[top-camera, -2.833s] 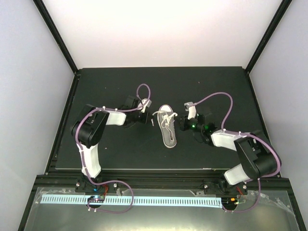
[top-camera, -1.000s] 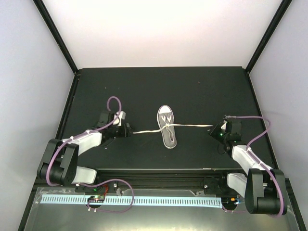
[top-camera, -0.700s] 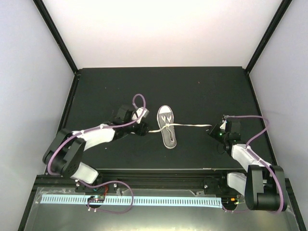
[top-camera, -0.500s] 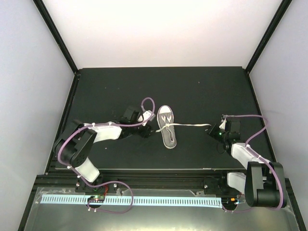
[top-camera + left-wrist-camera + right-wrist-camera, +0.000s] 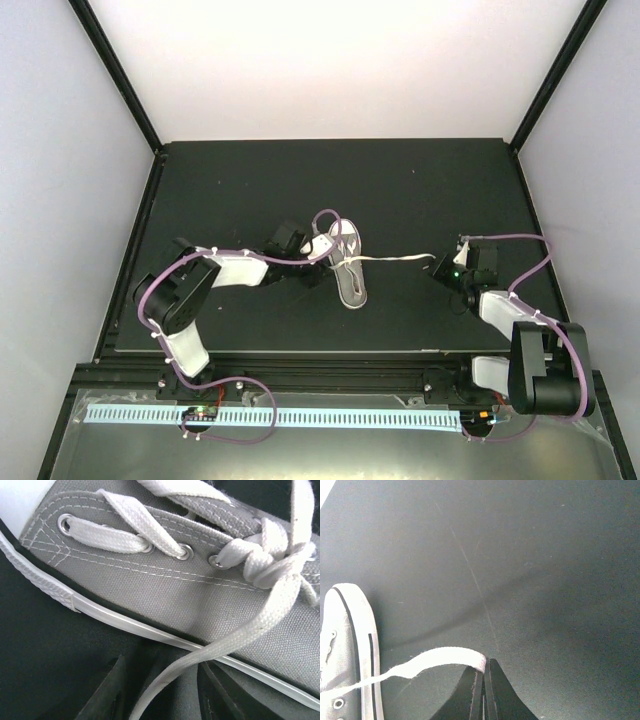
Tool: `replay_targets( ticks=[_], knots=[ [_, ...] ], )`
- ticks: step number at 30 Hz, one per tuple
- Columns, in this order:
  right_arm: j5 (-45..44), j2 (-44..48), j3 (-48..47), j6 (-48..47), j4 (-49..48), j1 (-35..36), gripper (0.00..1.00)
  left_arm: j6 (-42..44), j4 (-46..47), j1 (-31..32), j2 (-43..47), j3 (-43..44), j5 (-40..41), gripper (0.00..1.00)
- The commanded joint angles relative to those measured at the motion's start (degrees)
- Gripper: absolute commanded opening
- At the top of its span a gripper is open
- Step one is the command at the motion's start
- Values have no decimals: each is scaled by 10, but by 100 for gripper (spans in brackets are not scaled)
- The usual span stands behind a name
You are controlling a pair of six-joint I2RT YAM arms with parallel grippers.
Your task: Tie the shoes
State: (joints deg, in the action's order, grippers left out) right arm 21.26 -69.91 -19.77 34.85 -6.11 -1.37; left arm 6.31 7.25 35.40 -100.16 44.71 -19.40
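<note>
a: where is the sneaker [image 5: 349,285], and which way does it point?

b: it stands on its sole near the middle of the dark surface [image 5: 250,180], between the two arms. its long axis runs near to far. the white toe cap [image 5: 20,495] faces the far edge, and the heel faces the arm bases, leaning slightly right.

a: and the left hand?

b: the left hand [image 5: 161,661] is low, just beside the sneaker's left flank, about level with the knot [image 5: 260,560]. its fingers [image 5: 112,690] stand partly apart. a loose strand [image 5: 240,635] of white lace drops from the knot over the grey canvas and the sole edge, then passes through the gap between them. there is room on both sides of it, so nothing is pinched.

a: what about the right hand?

b: the right hand [image 5: 484,667] sits well off to the sneaker's right. its fingers are pressed together on the tip of the other lace [image 5: 395,260], which runs in a nearly straight line from the knot out to those fingertips.

a: does that lace lie flat?

b: not near the hand. the wrist view shows its shadow on the surface below it, so it hangs clear there.
</note>
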Motion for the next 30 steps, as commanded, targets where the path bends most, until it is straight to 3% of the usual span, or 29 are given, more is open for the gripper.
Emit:
replay_targets(
  ticks=[1,4,9,21,30],
  knots=[
    [11,-7,-14,-4,-19,-3,2,21,-4,12,-9,22,33,38],
    [11,-7,-14,-3,-20,-3,2,17,-6,12,-11,24,28,30],
    [10,-7,-15,-4,-19,-3,2,-1,-16,12,-10,34,25,2],
    [5,-5,-45,-24,-2,-3,2,-73,67,17,69,-4,-35,1],
    [33,-16,-91,-49,0,15,2,-113,113,22,77,-15,-65,2]
  ],
)
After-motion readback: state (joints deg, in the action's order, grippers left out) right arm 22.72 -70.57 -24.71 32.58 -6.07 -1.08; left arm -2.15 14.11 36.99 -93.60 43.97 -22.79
